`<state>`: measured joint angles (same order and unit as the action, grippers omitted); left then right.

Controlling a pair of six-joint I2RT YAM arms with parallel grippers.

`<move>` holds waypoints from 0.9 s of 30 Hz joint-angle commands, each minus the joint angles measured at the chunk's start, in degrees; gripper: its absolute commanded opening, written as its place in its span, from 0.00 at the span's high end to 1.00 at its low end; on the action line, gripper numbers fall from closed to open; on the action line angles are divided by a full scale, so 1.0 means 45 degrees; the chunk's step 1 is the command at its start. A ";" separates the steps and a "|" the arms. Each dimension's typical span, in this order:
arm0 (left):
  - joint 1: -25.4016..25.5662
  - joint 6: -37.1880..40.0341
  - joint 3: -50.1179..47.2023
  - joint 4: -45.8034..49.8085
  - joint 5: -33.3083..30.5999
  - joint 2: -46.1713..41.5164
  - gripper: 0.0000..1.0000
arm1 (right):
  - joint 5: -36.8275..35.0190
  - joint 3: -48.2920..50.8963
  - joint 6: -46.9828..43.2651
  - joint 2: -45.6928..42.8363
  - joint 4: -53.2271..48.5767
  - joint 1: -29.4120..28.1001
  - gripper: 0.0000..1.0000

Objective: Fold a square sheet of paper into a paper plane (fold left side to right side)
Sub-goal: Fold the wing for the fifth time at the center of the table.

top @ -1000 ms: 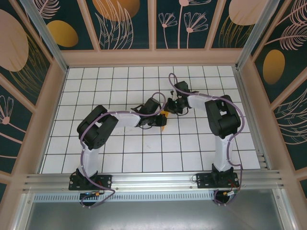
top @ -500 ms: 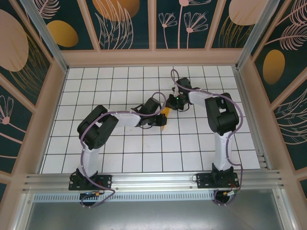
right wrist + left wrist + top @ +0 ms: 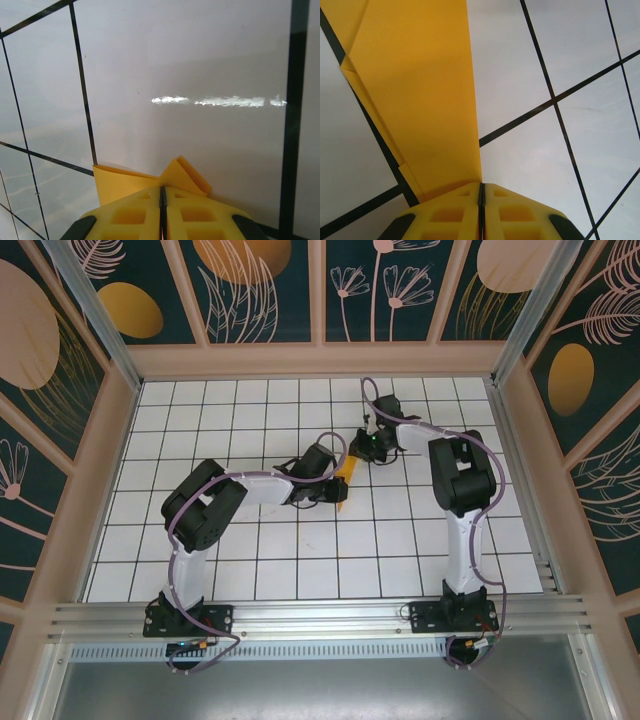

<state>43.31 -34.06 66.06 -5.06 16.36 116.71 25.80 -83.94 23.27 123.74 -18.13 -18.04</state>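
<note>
On my overhead feed the paper [image 3: 345, 481] lies near the middle of the table [image 3: 300, 550], a shade toward 2 o'clock of centre. It is a narrow folded strip running roughly 12 to 6. The left claw [image 3: 334, 491] meets it from 9 o'clock at the lower half. The right claw [image 3: 368, 451] sits at its 1 o'clock end.

On the left wrist feed the left claw [image 3: 481, 194] is clenched, its two pads pressed together. The paper [image 3: 420, 90] stretches from the tips toward 11 o'clock, with a layered fold along its 9 o'clock edge.

On the right wrist feed the right claw [image 3: 162, 197] is clenched too. The paper [image 3: 120, 181] pokes out past its tips toward 10 o'clock, with a small pointed flap at 1 o'clock. I cannot tell whether either claw pinches the sheet or only presses on it.
</note>
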 commanded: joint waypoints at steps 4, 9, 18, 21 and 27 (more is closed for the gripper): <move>0.0288 0.0149 -0.0716 0.2746 0.0211 0.0823 0.89 | -0.2667 -0.0935 -0.0589 0.0803 0.1028 0.1330 0.87; 0.0295 0.0148 -0.0735 0.2726 0.0212 0.0796 0.89 | -0.2457 -0.1390 -0.0722 0.0642 0.0827 0.1409 0.87; 0.0297 0.0153 -0.0813 0.2658 0.0211 0.0695 0.88 | -0.0486 0.1964 0.0239 -0.2536 0.2175 0.0488 0.87; 0.0278 0.0158 -0.0813 0.2647 0.0227 0.0687 0.88 | -0.0296 0.2676 0.0557 -0.3070 0.2469 -0.0139 0.87; 0.0289 0.0166 -0.0814 0.2628 0.0212 0.0671 0.88 | -0.0353 0.3320 0.1119 -0.3120 0.2936 -0.1056 0.87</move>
<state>43.31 -34.06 65.95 -5.15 16.38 116.68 23.29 -70.81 26.09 110.13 -7.25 -22.22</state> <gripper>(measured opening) 0.121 0.134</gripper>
